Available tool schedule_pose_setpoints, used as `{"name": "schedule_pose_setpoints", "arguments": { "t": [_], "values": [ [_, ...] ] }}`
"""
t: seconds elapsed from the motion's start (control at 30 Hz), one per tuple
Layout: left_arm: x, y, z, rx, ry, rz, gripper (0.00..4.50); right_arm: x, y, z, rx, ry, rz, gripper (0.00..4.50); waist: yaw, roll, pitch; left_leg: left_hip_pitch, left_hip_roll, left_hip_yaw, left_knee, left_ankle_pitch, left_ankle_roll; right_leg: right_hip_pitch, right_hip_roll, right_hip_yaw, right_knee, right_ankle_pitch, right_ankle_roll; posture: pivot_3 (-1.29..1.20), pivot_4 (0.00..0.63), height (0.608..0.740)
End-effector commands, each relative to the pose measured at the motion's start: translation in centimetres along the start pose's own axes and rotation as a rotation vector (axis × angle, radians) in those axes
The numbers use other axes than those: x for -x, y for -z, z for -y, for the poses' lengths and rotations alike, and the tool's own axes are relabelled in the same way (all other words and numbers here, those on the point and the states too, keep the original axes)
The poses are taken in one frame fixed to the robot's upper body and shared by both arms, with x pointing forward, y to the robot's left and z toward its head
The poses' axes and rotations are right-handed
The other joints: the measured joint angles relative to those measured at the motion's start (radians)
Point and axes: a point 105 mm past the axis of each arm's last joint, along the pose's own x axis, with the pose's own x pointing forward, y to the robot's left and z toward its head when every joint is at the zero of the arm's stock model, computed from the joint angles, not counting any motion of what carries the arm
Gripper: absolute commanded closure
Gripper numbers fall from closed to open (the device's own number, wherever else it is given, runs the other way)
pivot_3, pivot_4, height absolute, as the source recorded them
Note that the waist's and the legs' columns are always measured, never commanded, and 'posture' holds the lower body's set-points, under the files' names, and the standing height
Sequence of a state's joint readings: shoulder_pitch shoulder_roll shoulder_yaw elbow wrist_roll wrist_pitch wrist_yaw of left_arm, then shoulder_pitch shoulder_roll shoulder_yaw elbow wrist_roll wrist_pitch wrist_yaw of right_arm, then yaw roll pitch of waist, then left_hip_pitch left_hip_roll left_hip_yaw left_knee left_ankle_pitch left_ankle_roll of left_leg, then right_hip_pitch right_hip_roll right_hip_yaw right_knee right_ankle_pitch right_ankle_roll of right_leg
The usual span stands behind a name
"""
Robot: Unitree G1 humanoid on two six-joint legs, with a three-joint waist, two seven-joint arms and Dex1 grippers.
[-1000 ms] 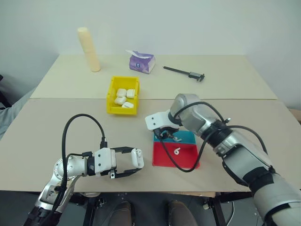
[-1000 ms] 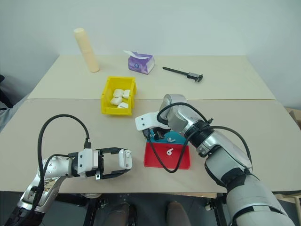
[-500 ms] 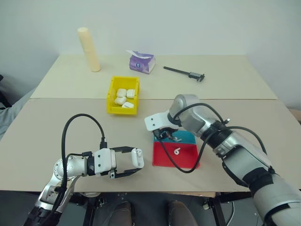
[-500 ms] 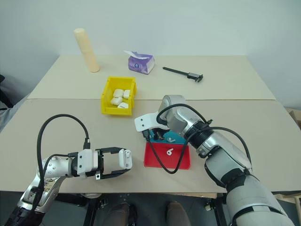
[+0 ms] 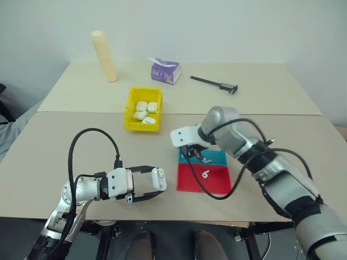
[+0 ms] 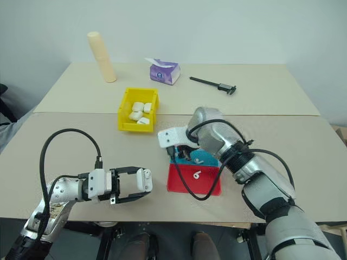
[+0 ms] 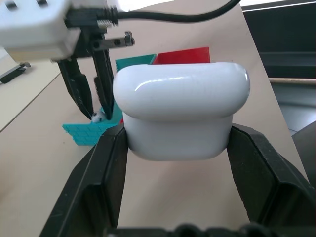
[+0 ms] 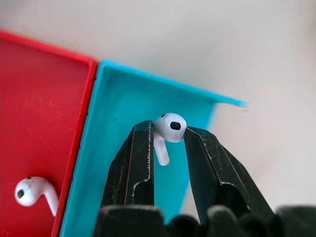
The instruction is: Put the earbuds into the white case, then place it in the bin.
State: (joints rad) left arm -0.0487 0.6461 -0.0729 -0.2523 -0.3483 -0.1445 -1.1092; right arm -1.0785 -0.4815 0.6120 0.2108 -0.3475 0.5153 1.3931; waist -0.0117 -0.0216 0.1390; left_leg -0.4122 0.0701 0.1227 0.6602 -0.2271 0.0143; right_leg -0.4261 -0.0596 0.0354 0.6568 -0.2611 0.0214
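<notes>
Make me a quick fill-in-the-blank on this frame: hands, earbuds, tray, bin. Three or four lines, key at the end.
1. The left hand grips the white ____.
2. The right hand pinches one earbud above the ____ half of the tray.
3. The other earbud lies on the tray's ____ half.
4. The bin holding several white cases is coloured ____.

Missing words: case; blue; red; yellow

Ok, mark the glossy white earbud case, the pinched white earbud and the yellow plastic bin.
glossy white earbud case point(image 7: 180, 111): left wrist view, its front face.
pinched white earbud point(image 8: 170, 126): right wrist view, its head.
yellow plastic bin point(image 5: 131, 106): left eye view, its left wall.
</notes>
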Motion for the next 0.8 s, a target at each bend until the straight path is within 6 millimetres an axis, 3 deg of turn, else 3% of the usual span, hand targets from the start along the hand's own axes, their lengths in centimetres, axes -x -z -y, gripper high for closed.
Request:
{"name": "schedule_pose_setpoints", "arguments": {
  "t": [0.03,0.13,0.27,0.47,0.57,0.67,0.8],
  "values": [
    [-0.3,-2.2,-1.0,-0.045,0.005,0.071,1.74,5.4,-0.8,1.3,-0.066,0.151,0.123,3.4,0.002,0.0,0.0,0.0,0.0,0.0,0.0,0.0,0.0,0.0,0.0,0.0,0.0,0.0,0.0,0.0,0.15,0.74],
    [-0.5,-2.8,-1.6,-0.039,0.006,0.096,1.74,7.5,-0.5,1.4,-0.146,0.217,0.173,3.4,0.001,0.0,0.0,0.001,0.0,0.0,0.0,0.0,0.0,0.001,0.0,-0.001,-0.001,0.0,0.0,0.0,0.15,0.74],
    [-1.5,-4.7,-3.0,0.002,-0.01,0.194,1.74,12.6,-0.8,1.5,-0.35,0.374,0.433,3.4,0.0,0.0,0.0,0.001,0.0,-0.001,0.0,0.0,0.0,0.001,0.0,0.0,0.0,0.0,0.0,0.0,0.15,0.74],
    [-2.3,-7.3,-3.6,0.032,0.035,0.299,1.74,17.0,-1.4,-1.7,-0.449,0.412,0.751,3.4,-0.002,0.0,0.0,0.0,0.0,-0.004,0.0,0.0,0.0,0.002,0.0,-0.001,-0.002,0.0,0.0,0.0,0.15,0.74],
    [-3.4,-8.3,-4.0,0.036,0.07,0.333,1.74,18.8,-2.2,-3.5,-0.447,0.455,0.999,3.4,-0.002,-0.001,0.0,0.002,0.0,-0.007,0.0,0.0,0.0,0.003,0.001,0.001,0.0,0.0,0.001,0.0,0.15,0.74],
    [-4.5,-8.9,-4.1,0.038,0.098,0.346,1.74,19.3,-3.2,-5.9,-0.401,0.464,1.192,3.4,-0.001,-0.001,0.0,0.004,0.0,-0.007,0.0,0.0,0.0,0.006,0.002,0.0,0.0,0.0,0.001,0.0,0.15,0.74],
    [-5.3,-9.7,-3.9,0.021,0.14,0.367,1.74,18.1,-4.1,-7.9,-0.423,0.431,1.297,3.4,-0.004,-0.001,0.0,0.002,-0.001,-0.008,0.0,0.0,0.0,0.004,0.001,0.001,-0.001,0.0,0.001,0.0,0.15,0.74]
  ]
}}
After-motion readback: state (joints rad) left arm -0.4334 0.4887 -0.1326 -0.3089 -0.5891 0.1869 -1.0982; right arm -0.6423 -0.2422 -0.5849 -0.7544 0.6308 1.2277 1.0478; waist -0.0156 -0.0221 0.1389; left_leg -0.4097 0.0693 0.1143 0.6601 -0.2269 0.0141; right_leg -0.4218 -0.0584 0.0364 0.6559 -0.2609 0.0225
